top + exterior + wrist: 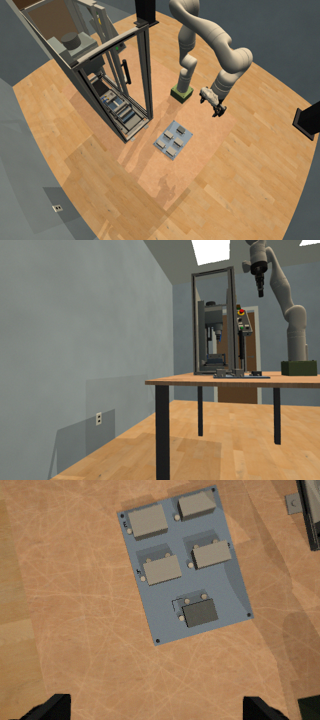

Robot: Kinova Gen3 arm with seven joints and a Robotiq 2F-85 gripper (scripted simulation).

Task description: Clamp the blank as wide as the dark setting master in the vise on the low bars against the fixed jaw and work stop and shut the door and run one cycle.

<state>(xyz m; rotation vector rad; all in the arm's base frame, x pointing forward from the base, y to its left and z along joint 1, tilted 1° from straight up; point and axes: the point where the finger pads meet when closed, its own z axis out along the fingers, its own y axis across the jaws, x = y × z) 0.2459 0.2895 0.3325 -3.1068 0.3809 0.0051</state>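
My gripper (209,108) (260,295) (157,707) is open and empty, high above the table. The dark setting master (180,129) (256,373) (200,612) sits on the blue plate (186,138) (165,611). Several light grey blanks of differing sizes stand there too: one blank (162,570) beside the master's row, another blank (211,555), a large blank (148,521) and a fourth blank (196,505). The vise (128,117) inside the guard holds no blank that I can make out; bars and work stop are too small to tell. The green button (117,48) (241,327) is below the black knob (239,319).
The guard's frame post (147,72) (232,317) rises between plate and machine. The black door handle (126,71) (241,344) stands back from this post, and the side between them looks open. The green robot base (181,94) (299,368) is right of the guard.
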